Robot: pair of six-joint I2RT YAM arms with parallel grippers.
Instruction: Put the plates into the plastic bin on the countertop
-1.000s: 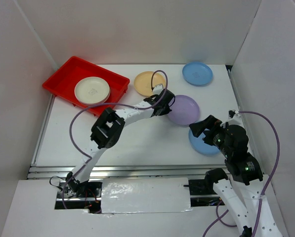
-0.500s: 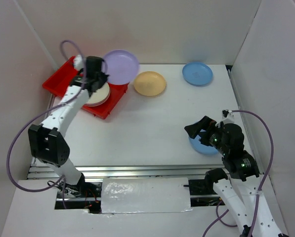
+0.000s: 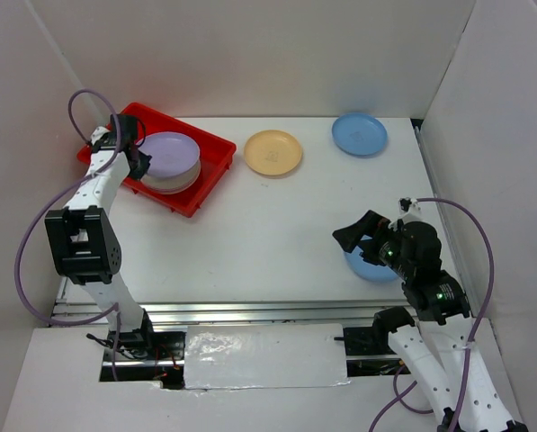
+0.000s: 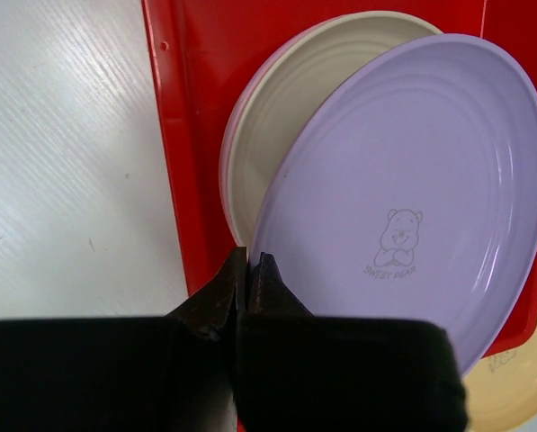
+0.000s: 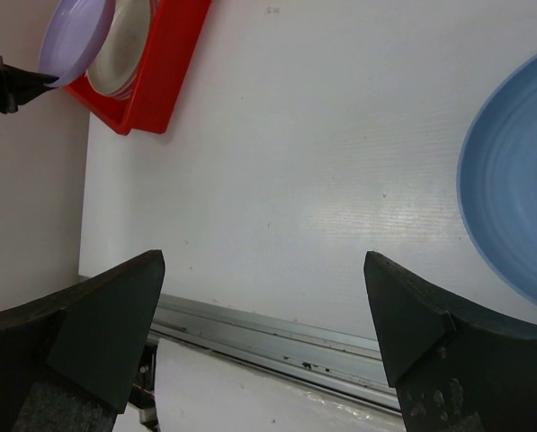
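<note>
My left gripper (image 3: 135, 158) is shut on the rim of a purple plate (image 3: 168, 153) and holds it over the stack of plates (image 4: 277, 108) inside the red bin (image 3: 208, 171). In the left wrist view the gripper (image 4: 250, 261) pinches the purple plate (image 4: 403, 198) at its near edge; a cream plate lies under it. An orange-yellow plate (image 3: 272, 152) and a blue plate (image 3: 359, 133) lie on the countertop (image 3: 250, 234). My right gripper (image 3: 362, 236) is open and empty above a second blue plate (image 3: 365, 266), which shows at the right in the right wrist view (image 5: 511, 180).
White walls stand on the left, back and right. A metal rail (image 3: 250, 310) runs along the front edge of the countertop. The bin sits at the back left corner, close to the left wall.
My left arm has swung from the table's middle to the back left with the purple plate and lifted it over the stack in the bin. The right gripper has shifted slightly.
</note>
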